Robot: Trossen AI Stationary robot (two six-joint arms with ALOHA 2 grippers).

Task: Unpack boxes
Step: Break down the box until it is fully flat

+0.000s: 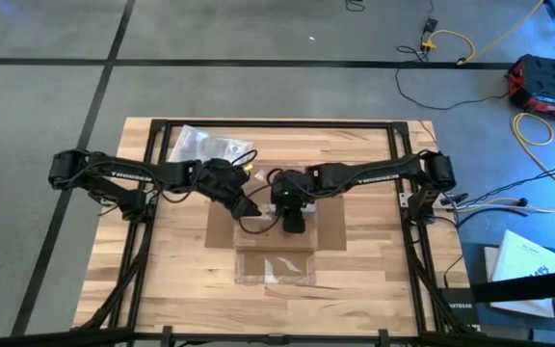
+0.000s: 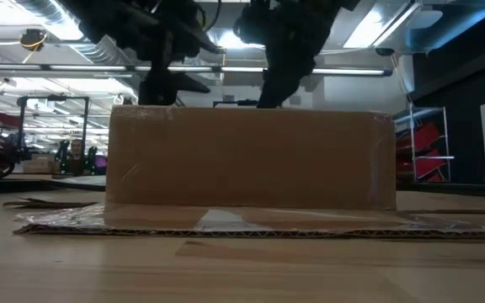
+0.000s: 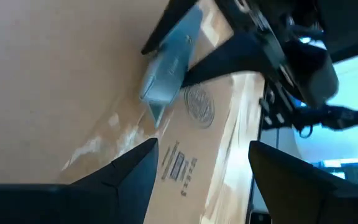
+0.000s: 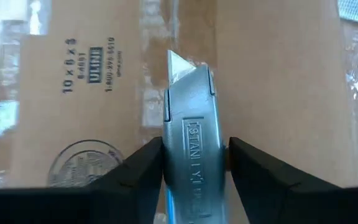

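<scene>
The brown cardboard box (image 1: 328, 233) stands upside down in the middle of the table, its flaps spread flat; in the low view both grippers show above its near wall (image 2: 251, 160). My right gripper (image 1: 294, 224) hangs over the box's upturned bottom, shut on a grey utility knife (image 4: 191, 118) whose blade tip points at the cardboard (image 4: 278, 93). My left gripper (image 1: 251, 209) is just to the left of it, open, with nothing between its fingers (image 3: 126, 177), over the box's bottom (image 3: 55, 74). The left wrist view also shows the knife (image 3: 169, 68). My right gripper pinches the knife's metal body (image 4: 174, 155) by its two narrow edges between both fingers (image 4: 135, 177), behind the blade end. The fingers slant down from above and lie along the knife. The knife is lifted clear, with its blade tip (image 4: 178, 62) forward and down toward the box's bottom.
A clear plastic bag (image 1: 198, 145) lies on the table's far left part. The box's near flap with shiny tape (image 1: 276, 270) lies flat toward the near edge. Bare wooden table (image 1: 374, 280) shows to the right and near side, inside a black frame (image 1: 277, 122).
</scene>
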